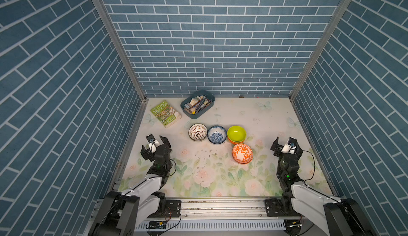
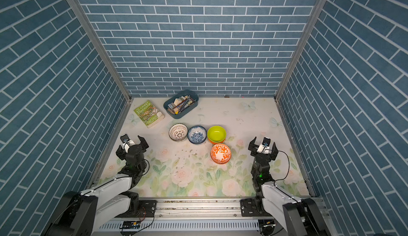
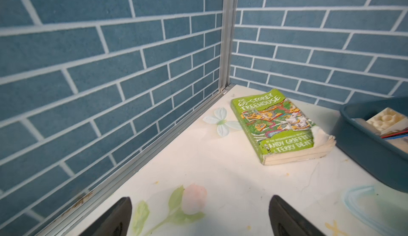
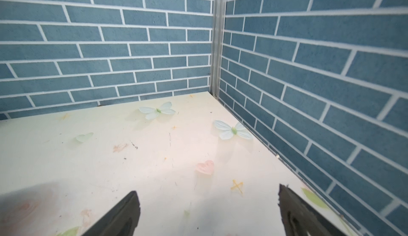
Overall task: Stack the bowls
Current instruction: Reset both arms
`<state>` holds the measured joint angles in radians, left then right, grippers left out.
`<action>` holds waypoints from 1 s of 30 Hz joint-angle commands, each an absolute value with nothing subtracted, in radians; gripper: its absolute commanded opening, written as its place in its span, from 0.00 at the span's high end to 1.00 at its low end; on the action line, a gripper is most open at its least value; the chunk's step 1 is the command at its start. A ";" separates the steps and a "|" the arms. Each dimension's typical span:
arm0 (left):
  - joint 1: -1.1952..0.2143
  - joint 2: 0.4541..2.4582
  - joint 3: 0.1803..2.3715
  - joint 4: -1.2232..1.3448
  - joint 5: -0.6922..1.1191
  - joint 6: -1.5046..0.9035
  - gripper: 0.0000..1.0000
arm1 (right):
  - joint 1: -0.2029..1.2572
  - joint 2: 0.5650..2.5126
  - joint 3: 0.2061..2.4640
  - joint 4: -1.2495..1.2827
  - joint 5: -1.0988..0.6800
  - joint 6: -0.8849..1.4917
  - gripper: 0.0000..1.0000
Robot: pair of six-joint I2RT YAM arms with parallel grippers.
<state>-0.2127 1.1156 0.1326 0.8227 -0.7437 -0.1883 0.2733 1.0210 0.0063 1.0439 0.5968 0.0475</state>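
Blue brick-print walls (image 1: pixel 220 47) box in a bench (image 1: pixel 276 117) with a pale flower-print top. The bowls sit about mid-bench, a bit toward the far edge. In a row there's a white round bowl with dark lattice (image 1: pixel 197 132), a blue-and-white floral round bowl (image 1: pixel 217 134) just beside it, then a plain lime-green round bowl (image 1: pixel 236 132) nested in a plain orange round bowl (image 1: pixel 236 141). An orange-and-white patterned round bowl (image 1: pixel 242 153) sits right by that pair on the front-edge side. Looks like another rim under it, but I can't say for sure.

Behind the row, at the far edge, is a blue-grey rectangular plastic tray (image 1: pixel 199 114) of pencils, with a green paperback book (image 1: pixel 165 113) toward the far-left corner. Dark crumbs (image 1: pixel 206 153) litter the middle.

The left gripper (image 1: pixel 153 144) hangs near the left edge, jaws spread wide and empty, facing the book. The right gripper (image 1: pixel 287 145) is near the right edge, also spread and empty, and well apart from the bowls.
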 commanded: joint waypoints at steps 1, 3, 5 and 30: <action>-0.193 1.212 0.077 1.203 -0.677 -0.081 0.00 | 0.269 1.135 -0.028 1.340 0.582 -0.062 0.01; -0.183 1.269 0.073 1.318 -0.625 -0.032 0.00 | 0.266 1.217 -0.013 1.426 0.561 -0.095 0.00; -0.175 1.336 0.085 1.372 -0.576 -0.019 0.00 | 0.264 1.286 0.000 1.501 0.541 -0.124 0.00; -0.126 1.517 0.166 1.374 -0.399 -0.021 0.00 | 0.153 1.536 0.097 1.533 0.261 -0.087 0.00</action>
<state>-0.1349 1.5196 0.1604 1.3815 -0.4099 -0.0219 0.1574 1.5444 0.0917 1.5349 0.2745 -0.1085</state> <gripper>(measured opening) 0.998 0.996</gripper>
